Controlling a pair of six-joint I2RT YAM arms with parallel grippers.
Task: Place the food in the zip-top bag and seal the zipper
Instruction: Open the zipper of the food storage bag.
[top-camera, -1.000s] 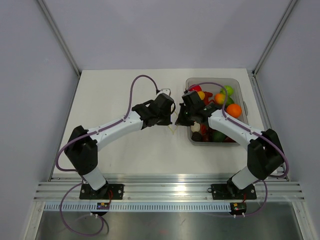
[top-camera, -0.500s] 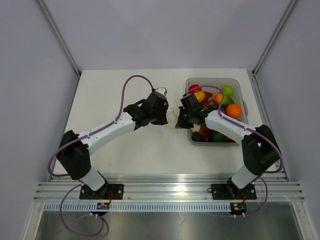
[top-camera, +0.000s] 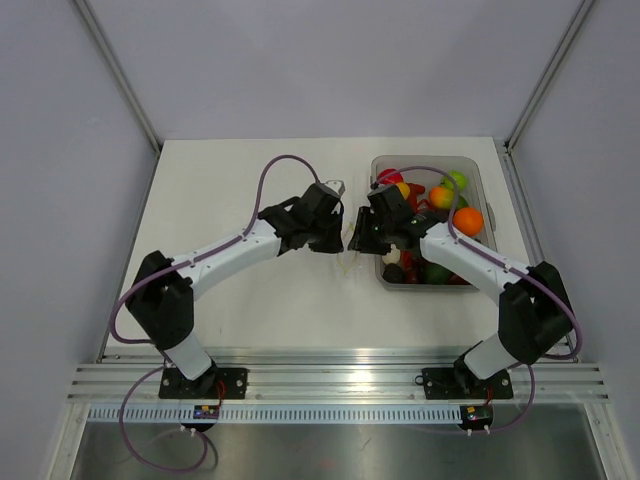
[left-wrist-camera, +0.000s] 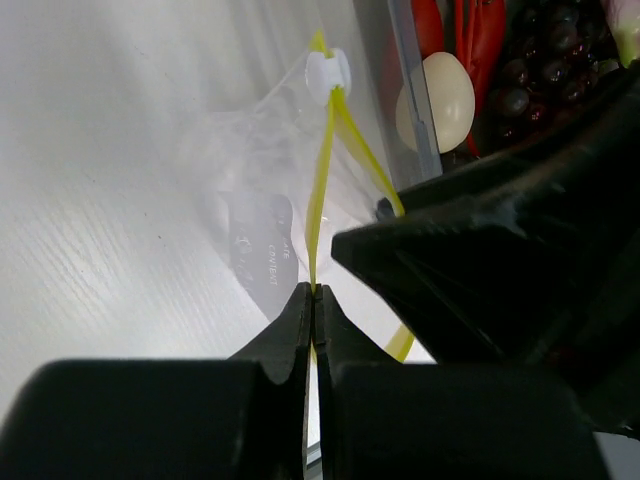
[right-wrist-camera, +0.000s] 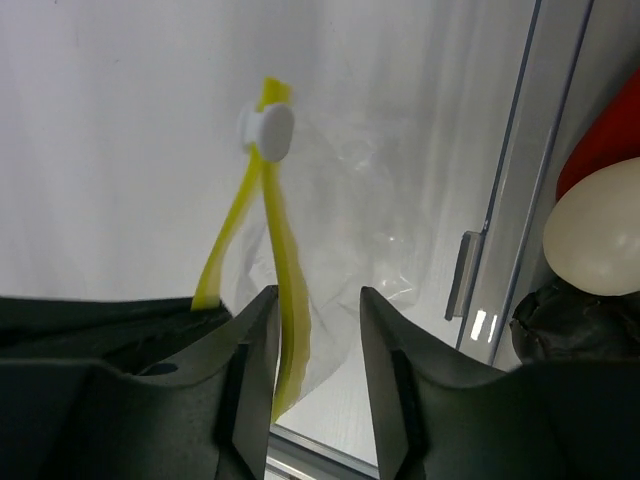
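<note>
1. The right gripper (right-wrist-camera: 312, 340), shut a second ago, now stands spread. One lip of the zipper (right-wrist-camera: 288, 290) lies loose between its fingers, unpinched.
2. The left gripper (left-wrist-camera: 313, 300) is pressed together on the other lip, probably to hold the mouth apart for loading.
3. The bag (top-camera: 348, 262) hangs between the wrists, just left of the bin (top-camera: 482, 175), with its slider (left-wrist-camera: 327, 72) at the far end.
4. The food (top-camera: 440, 215) lies in the bin; none shows in the bag.
5. From above, the wrists cover both grips. The clear film's edges are faint, and whether the bag touches the table (top-camera: 230, 180) cannot be told.
</note>
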